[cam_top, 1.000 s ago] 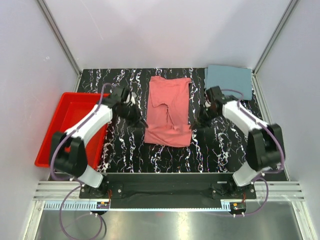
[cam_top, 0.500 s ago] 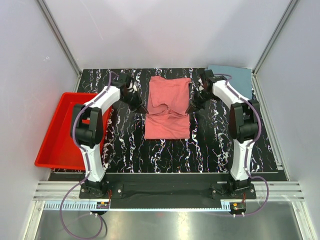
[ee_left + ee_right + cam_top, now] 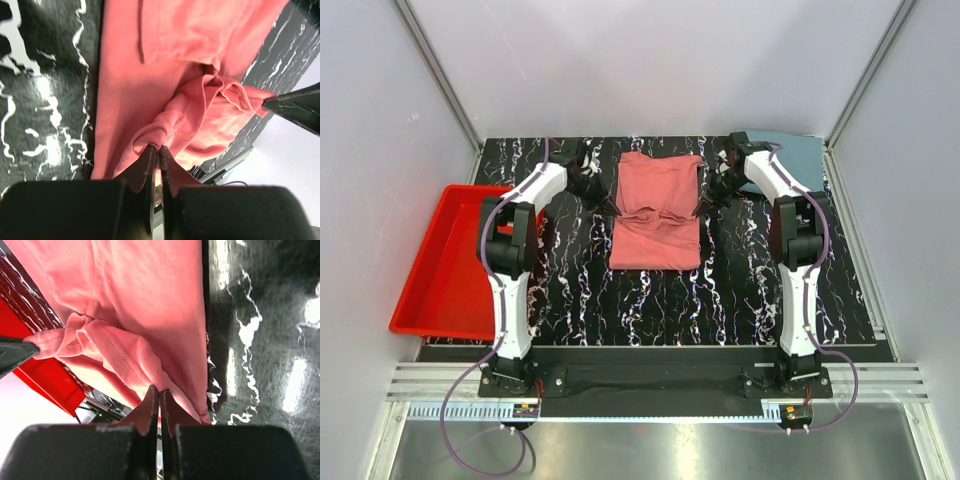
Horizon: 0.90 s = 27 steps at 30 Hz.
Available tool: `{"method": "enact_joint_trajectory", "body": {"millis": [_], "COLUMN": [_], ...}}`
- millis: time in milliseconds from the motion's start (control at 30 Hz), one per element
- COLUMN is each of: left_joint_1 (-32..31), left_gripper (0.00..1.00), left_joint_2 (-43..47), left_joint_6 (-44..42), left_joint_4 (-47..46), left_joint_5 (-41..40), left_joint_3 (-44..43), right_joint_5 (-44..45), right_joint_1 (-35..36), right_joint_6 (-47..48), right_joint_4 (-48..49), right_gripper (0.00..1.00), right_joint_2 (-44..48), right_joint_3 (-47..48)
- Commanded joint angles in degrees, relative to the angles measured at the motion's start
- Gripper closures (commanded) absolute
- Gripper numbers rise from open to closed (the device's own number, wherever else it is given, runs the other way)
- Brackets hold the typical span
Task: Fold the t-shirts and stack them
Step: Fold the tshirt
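The salmon-pink t-shirt [image 3: 656, 235] lies in the middle of the black marbled table, with a bunched ridge across its middle. My left gripper [image 3: 610, 208] is shut on the shirt's left edge, a roll of pink cloth [image 3: 150, 135] pinched at its tips [image 3: 156, 148]. My right gripper [image 3: 701, 206] is shut on the right edge, with the hemmed fold [image 3: 125, 357] caught at its tips [image 3: 160, 390]. The grey-blue t-shirt [image 3: 800, 152] lies folded at the back right corner, behind the right arm.
A red plastic tray [image 3: 440, 265] hangs over the table's left edge. White walls with metal posts close in the back and sides. Both arms stretch far from their bases at the near edge.
Both grippers have travelled toward the back of the table, dragging the pink shirt's side edges with them. The cloth has bunched into a ridge and the near hem has shifted back.
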<state>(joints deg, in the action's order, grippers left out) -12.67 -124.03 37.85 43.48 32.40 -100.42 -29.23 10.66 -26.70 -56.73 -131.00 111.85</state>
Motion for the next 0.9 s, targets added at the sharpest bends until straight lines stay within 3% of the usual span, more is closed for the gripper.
{"method": "enact_joint_trajectory", "body": {"millis": [0,200,400,467,533,600,633,767,867], "left_joint_1": [1.0,1.9,1.9,1.9,1.8,1.1,0.7,-3.6,-6.5], "left_gripper": [0.91,0.77,0.63,0.58,0.57,0.59,0.6,0.69,0.69], "left_joint_2": [-1.3,-4.6,-8.5,-5.4,-2.1,4.8,6.9,14.2,15.3], "left_joint_6": [1.1,1.1,-3.2,-5.3,-6.8,-8.0,-8.0,-5.2,-3.0], "left_joint_4": [-0.2,-0.1,7.1,8.5,8.5,4.7,0.2,-9.5,-16.7], "left_joint_5": [1.8,-1.1,-6.3,-8.7,-10.0,-7.5,-5.5,2.8,2.8], "left_joint_3": [-3.5,-8.1,-22.1,-21.6,-16.9,-9.4,-1.5,11.7,16.9], "right_joint_5": [-2.2,-2.2,2.1,5.5,7.4,7.3,7.0,1.9,2.5], "right_joint_1": [-0.5,-1.8,-4.0,-4.1,-3.9,-3.0,-2.4,2.9,6.9], "right_joint_6": [1.3,0.8,2.8,5.2,6.3,6.8,6.5,0.9,-3.0], "right_joint_4": [-1.9,-1.6,-9.0,-13.2,-13.2,-11.4,-8.1,3.2,11.0], "right_gripper": [1.0,0.9,0.64,0.53,0.51,0.49,0.48,0.53,0.55], "right_joint_2": [-1.9,-7.0,-13.0,-12.1,-7.6,-1.2,1.2,9.5,11.3], "right_joint_3": [4.3,9.5,24.9,28.4,26.5,18.9,15.3,-4.3,-10.5]}}
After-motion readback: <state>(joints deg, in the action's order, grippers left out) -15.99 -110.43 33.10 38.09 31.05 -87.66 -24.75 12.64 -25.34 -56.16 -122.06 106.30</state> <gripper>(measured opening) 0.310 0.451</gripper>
